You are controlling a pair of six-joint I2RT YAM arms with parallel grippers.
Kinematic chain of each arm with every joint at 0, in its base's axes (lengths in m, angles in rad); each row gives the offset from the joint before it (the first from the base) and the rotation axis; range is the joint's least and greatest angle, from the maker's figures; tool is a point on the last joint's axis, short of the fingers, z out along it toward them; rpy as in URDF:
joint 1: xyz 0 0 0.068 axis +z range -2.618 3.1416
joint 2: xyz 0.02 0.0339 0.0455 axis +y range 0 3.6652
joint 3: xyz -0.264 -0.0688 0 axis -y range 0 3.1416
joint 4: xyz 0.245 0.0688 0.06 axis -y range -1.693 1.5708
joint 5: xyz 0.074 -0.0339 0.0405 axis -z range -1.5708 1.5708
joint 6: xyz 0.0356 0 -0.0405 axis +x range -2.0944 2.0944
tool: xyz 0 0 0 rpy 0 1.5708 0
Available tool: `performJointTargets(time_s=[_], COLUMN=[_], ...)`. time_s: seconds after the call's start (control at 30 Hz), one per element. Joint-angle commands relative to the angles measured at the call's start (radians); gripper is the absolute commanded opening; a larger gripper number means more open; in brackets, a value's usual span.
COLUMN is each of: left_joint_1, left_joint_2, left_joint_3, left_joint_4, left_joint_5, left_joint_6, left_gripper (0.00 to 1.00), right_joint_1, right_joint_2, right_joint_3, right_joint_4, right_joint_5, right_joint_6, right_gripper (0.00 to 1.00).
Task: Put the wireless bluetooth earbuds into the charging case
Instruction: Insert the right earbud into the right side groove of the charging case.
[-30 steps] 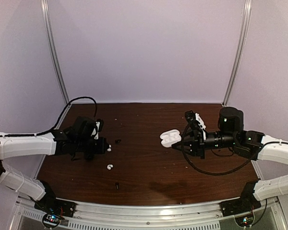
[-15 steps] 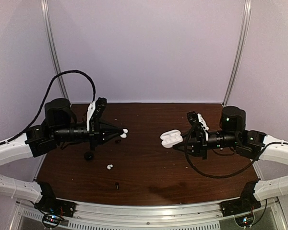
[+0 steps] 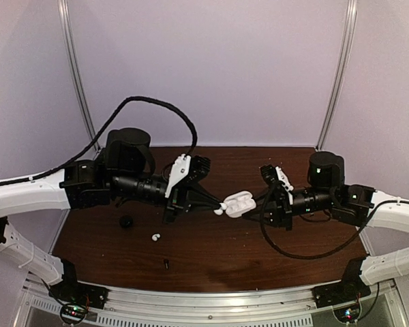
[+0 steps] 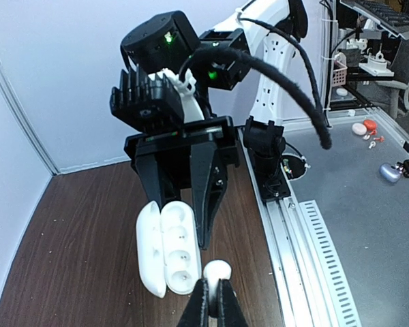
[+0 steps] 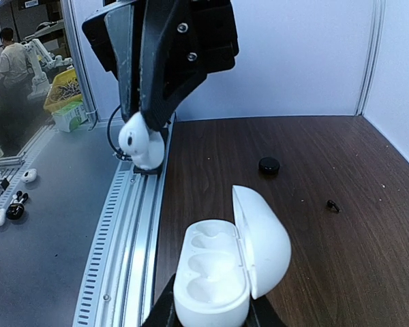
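Holding the open case (image 5: 215,286) aloft, clamped in my right pincer (image 5: 209,315), I had one earbud (image 4: 217,270) pinched tight in the left pincer (image 4: 210,303) just beside it; misaligned, it could slip onto the table (image 3: 204,259).

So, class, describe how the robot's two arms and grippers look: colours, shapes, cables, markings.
The left arm and right arm have white shells near the base, black cylindrical joints toward the wrist. Each trails a black cable, left cable and right cable. The left gripper and right gripper have black tapered fingers. The right wrist shows green lights.
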Motion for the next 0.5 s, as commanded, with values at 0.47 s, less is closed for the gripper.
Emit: performJointTargets(time_s=[0.47], left_joint_1=[-0.046], left_joint_2=[0.108], left_joint_3=[0.118], left_joint_4=[-0.116], left_joint_5=[-0.171], left_joint_6=[0.102], left_gripper=[0.0], right_joint_1=[0.055], right_joint_2=[0.02], right_joint_3=[0.098], right_joint_4=[-0.109], right_joint_5=[0.013], right_joint_6=[-0.076], right_gripper=[0.0])
